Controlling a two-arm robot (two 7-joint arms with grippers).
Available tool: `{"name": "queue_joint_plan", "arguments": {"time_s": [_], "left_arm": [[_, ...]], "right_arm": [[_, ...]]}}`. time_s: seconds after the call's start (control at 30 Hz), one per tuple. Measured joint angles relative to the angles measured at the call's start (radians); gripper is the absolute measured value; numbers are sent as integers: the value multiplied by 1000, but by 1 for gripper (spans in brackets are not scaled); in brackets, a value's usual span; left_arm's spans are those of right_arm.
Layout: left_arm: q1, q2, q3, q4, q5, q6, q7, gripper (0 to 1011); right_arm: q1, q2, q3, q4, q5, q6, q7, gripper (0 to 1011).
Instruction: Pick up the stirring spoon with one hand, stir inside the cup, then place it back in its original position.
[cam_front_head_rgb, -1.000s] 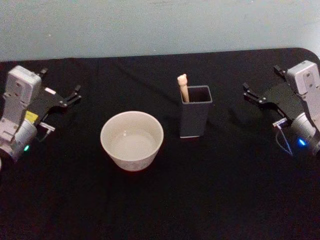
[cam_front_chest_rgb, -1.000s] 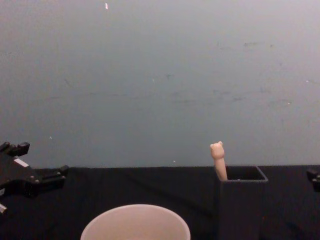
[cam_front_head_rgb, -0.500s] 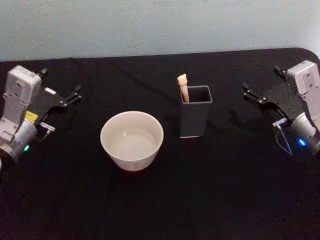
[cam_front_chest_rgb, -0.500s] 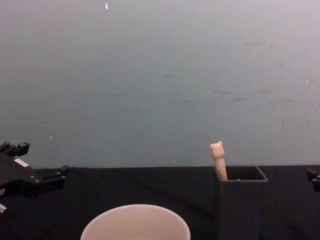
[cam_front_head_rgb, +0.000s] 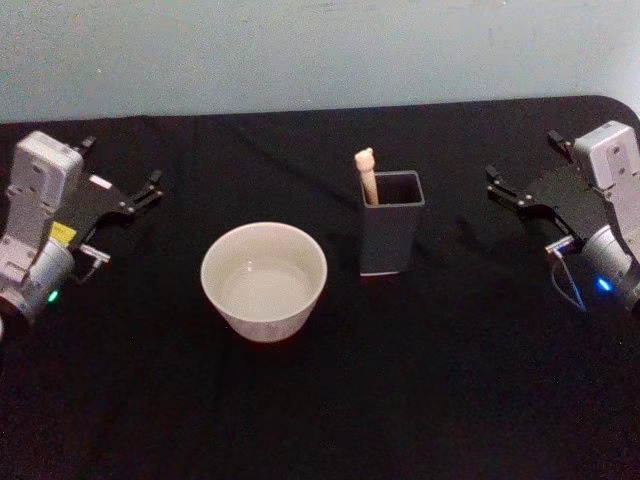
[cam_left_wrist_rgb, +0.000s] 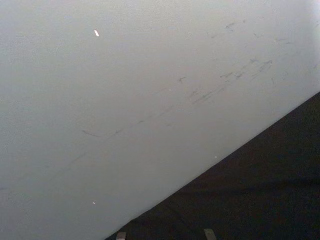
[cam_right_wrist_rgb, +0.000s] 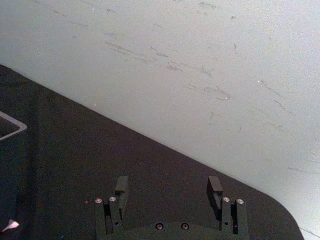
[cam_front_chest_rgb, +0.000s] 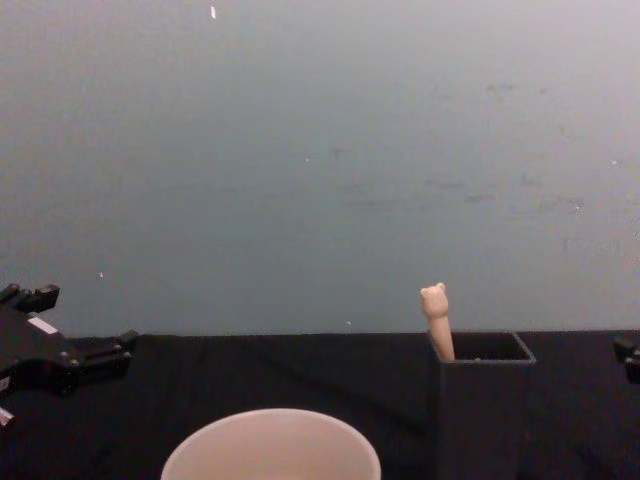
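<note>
Leaning against the left side of the dark grey, square, open-topped box holder (cam_front_head_rgb: 388, 240), the small slim stirring spoon (cam_front_head_rgb: 366, 172) with the beige handle is standing inside that holder. Its little animal-head knob is poking up above the rim, while its neck and bowl are lying hidden within. The holder is standing upright on the black cloth-covered tabletop (cam_front_head_rgb: 420, 400). The wide round cup (cam_front_head_rgb: 262, 322) with the pale cream rim is sitting to the left of the holder and a little nearer the robot, close by but not touching it. The left claw (cam_front_head_rgb: 122, 165) is hovering well to the left of the holder, beyond the cup, with its black fingers spread wide and gripping nothing. The right claw (cam_front_head_rgb: 522, 160) is hanging to the right of the holder, apart from it, and is pointing toward the pale blue-grey wall (cam_front_head_rgb: 300, 50) behind the holder. Its two fingers are likewise standing wide apart with nothing between them.
</note>
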Motion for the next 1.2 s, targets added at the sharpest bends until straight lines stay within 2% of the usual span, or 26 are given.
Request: {"name": "queue_joint_plan", "arguments": {"time_s": [0.37,0.6,0.83,1.2], "left_arm": [[0,0,0,0,0,0,0,1001],[0,0,0,0,0,0,0,1001],[0,0,0,0,0,0,0,1001],[0,0,0,0,0,0,0,1001]], "right_arm": [[0,0,0,0,0,0,0,1002],[-9,-5,19,-11,5,5,25,1002],[-27,-6,46,-51,44,34,74,1003],[-47,-3,77,-126,161,92,238,1002]]}}
